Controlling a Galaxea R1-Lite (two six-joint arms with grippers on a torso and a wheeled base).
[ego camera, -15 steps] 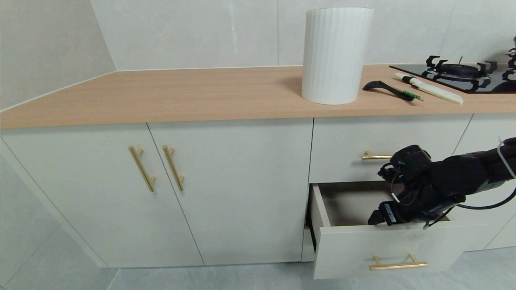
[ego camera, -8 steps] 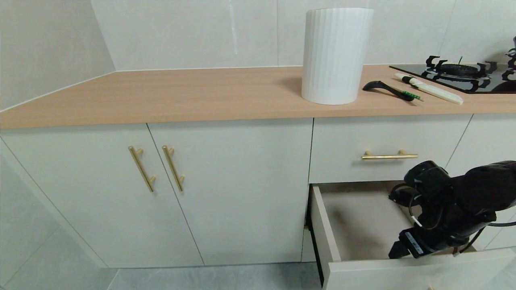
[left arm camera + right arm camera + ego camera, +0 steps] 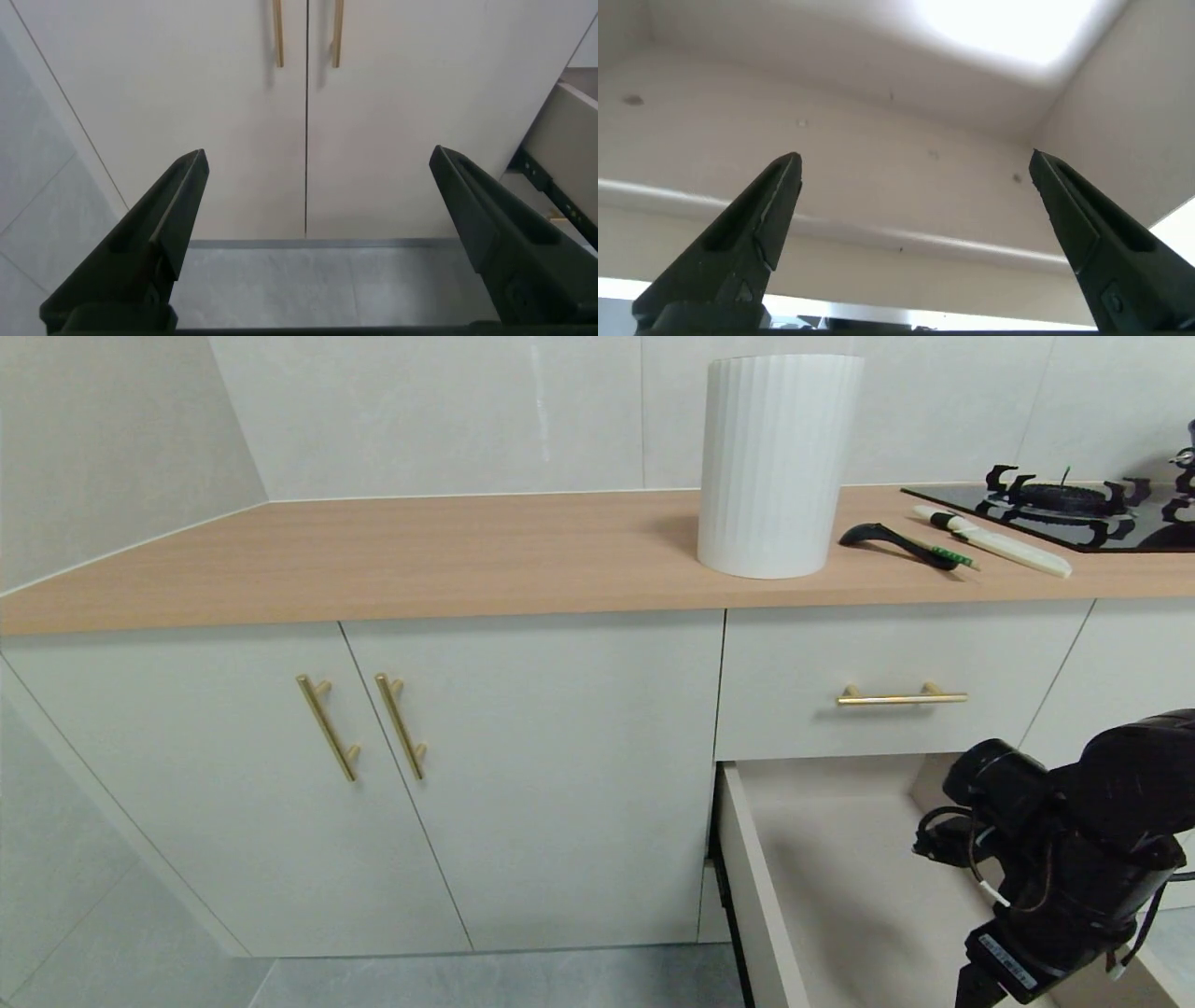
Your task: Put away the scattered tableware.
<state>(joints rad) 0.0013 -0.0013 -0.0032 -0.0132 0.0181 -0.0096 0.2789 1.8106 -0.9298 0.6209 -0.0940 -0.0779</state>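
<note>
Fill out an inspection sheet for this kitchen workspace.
Surface: wooden counter, items at its right end.
Job's things: black spoon and white knife lying on the counter beside the stove; drawer below pulled open, nothing seen inside.
Clutter: tall white ribbed container standing on the counter.
Grippers: left gripper open, facing the cabinet doors; right gripper open, above the drawer.
Cables: wires looped at the right wrist.
Surroundings: tiled wall, grey floor.
</note>
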